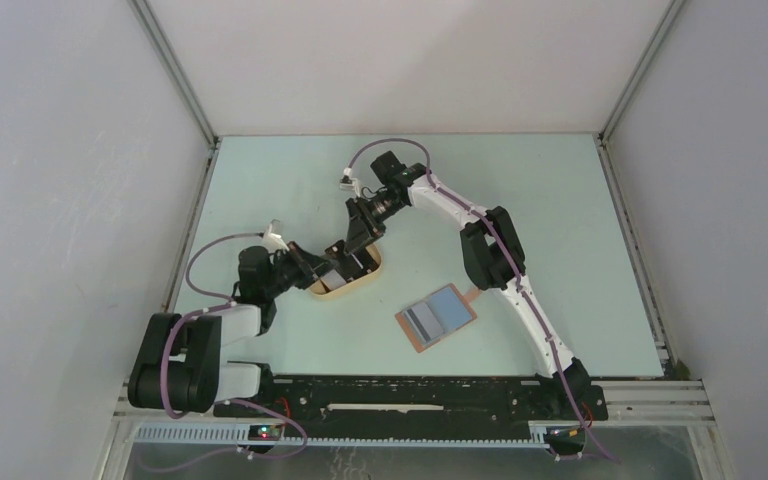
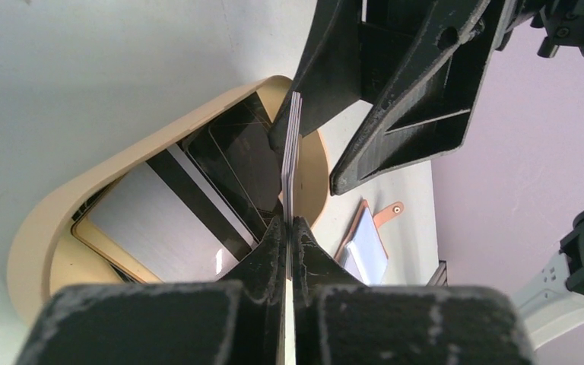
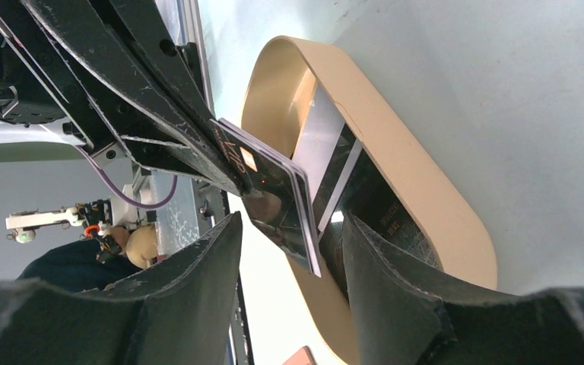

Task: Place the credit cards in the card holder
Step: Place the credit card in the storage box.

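My left gripper (image 2: 290, 222) is shut on a dark credit card (image 2: 292, 156) and holds it edge-on above the tan oval tray (image 2: 38, 228). It may be two cards pressed together. In the right wrist view the same card (image 3: 270, 186) stands between the spread fingers of my open right gripper (image 3: 290, 220), touching neither. More credit cards lie in the tray: a pale grey one with a black stripe (image 2: 148, 224) and black ones (image 2: 236, 148). The card holder (image 1: 436, 316) lies open on the table to the right of the tray, light blue pockets up. Both grippers, left (image 1: 335, 262) and right (image 1: 356, 240), meet over the tray.
The tray (image 1: 345, 285) sits left of the table's middle. The card holder's snap tab (image 2: 390, 213) points away from it. Grey walls with metal rails enclose the table on three sides. A black rail (image 1: 410, 395) runs along the near edge.
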`<action>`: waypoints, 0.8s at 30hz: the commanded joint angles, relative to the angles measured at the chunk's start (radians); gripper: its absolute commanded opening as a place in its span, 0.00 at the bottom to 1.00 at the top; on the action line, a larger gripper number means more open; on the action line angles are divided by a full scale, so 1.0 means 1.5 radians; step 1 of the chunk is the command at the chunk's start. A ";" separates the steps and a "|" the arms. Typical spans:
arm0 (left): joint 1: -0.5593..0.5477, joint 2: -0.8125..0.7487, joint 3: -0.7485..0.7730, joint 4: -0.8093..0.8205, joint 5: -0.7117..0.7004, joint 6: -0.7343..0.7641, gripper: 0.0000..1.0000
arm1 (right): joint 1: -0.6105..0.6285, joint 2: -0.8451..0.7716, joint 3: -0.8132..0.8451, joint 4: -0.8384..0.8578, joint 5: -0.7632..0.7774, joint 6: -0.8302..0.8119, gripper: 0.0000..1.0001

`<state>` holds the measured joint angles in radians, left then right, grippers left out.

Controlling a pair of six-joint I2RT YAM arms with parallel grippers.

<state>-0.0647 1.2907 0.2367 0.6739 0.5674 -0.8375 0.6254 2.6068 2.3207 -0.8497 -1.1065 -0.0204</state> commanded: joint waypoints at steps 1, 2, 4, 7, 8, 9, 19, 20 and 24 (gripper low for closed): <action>0.009 0.004 0.028 0.056 0.045 0.017 0.00 | -0.004 -0.023 0.027 -0.007 -0.024 -0.025 0.60; 0.011 0.006 0.027 0.062 0.050 0.016 0.00 | -0.003 -0.023 0.027 -0.008 -0.033 -0.026 0.60; 0.015 0.010 0.028 0.072 0.065 0.017 0.00 | -0.002 -0.022 0.027 -0.007 -0.049 -0.027 0.59; 0.019 0.017 0.030 0.090 0.082 0.014 0.00 | 0.000 -0.022 0.027 -0.005 -0.073 -0.026 0.52; 0.021 0.018 0.029 0.095 0.084 0.012 0.00 | 0.001 -0.024 0.027 -0.003 -0.082 -0.025 0.47; 0.023 0.019 0.029 0.098 0.087 0.010 0.00 | 0.000 -0.025 0.027 -0.002 -0.089 -0.024 0.43; 0.031 0.023 0.025 0.123 0.092 -0.004 0.15 | 0.002 -0.037 0.010 0.009 -0.119 -0.021 0.05; 0.031 0.021 0.024 0.123 0.087 -0.005 0.23 | 0.001 -0.038 0.008 0.011 -0.119 -0.020 0.03; 0.031 0.010 0.031 0.093 0.066 0.003 0.49 | 0.001 -0.044 -0.001 0.014 -0.114 -0.016 0.00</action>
<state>-0.0208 1.3277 0.2367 0.7914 0.6796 -0.8421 0.6201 2.6068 2.3203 -0.8448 -1.2720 -0.0475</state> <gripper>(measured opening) 0.414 0.048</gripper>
